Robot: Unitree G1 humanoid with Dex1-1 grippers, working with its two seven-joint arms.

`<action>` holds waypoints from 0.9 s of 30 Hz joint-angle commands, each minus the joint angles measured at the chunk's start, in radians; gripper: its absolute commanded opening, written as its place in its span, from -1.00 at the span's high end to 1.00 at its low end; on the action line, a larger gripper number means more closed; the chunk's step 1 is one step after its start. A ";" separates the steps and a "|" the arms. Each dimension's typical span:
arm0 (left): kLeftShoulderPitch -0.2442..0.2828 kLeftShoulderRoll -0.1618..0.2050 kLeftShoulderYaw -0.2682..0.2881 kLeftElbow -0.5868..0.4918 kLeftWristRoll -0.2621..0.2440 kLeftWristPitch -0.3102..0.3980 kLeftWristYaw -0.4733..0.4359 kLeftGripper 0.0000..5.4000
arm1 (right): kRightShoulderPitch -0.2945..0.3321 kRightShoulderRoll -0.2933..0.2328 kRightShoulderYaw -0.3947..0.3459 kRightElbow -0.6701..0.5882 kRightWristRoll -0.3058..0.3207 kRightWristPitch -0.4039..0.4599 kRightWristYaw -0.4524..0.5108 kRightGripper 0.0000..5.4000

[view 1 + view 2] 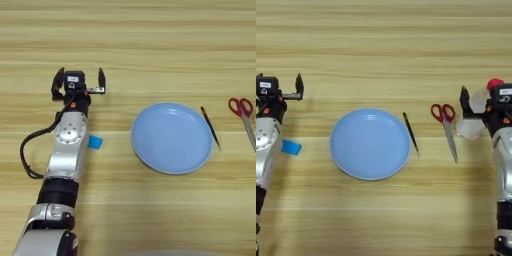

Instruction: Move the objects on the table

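On the broad light wooden worktop point(381, 50) the right claw point(476, 107) sits at the far right, its two black fingers spread wide near a small clear plastic bottle with a red cap point(476, 115); the bottle lies tilted by the claw, cap toward the arm and pale body toward the middle of the worktop. The left claw point(80, 82) hovers at the left with its fingers spread wide and nothing between them, and a small blue rectangular block point(95, 142) peeks out just beside its forearm. A wide light-blue round plate point(370, 144) lies in the middle, with a thin black stick point(411, 132) just off its right rim and red-handled scissors point(445, 125) further right, near the bottle. The bottle is probably light, thin-walled and smooth, so it may squash or slip under a hard squeeze; a moderate hold across its body seems sensible. The plate looks stiff and shallow, best pinched at the rim. The stick is slim and lies flat, so it calls for a fine pinch at mid-length. The scissors are rigid and likely heavier, best gripped near the pivot. The block is small and stiff, and should be easy across its short sides.
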 commanded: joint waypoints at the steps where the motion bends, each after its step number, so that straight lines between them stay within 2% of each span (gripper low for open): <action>1: 0.003 0.002 -0.002 -0.003 -0.002 0.008 -0.003 -1.00 | -0.014 0.000 -0.025 -0.046 0.023 -0.024 -0.014 -1.00; 13: 0.003 -0.001 0.000 -0.006 0.001 0.008 0.008 -1.00 | 0.004 0.006 -0.031 -0.234 0.058 -0.028 -0.027 -1.00; 27: -0.001 0.010 0.006 -0.007 0.015 0.006 0.028 -1.00 | 0.052 0.037 0.092 -0.460 0.076 0.034 0.026 -1.00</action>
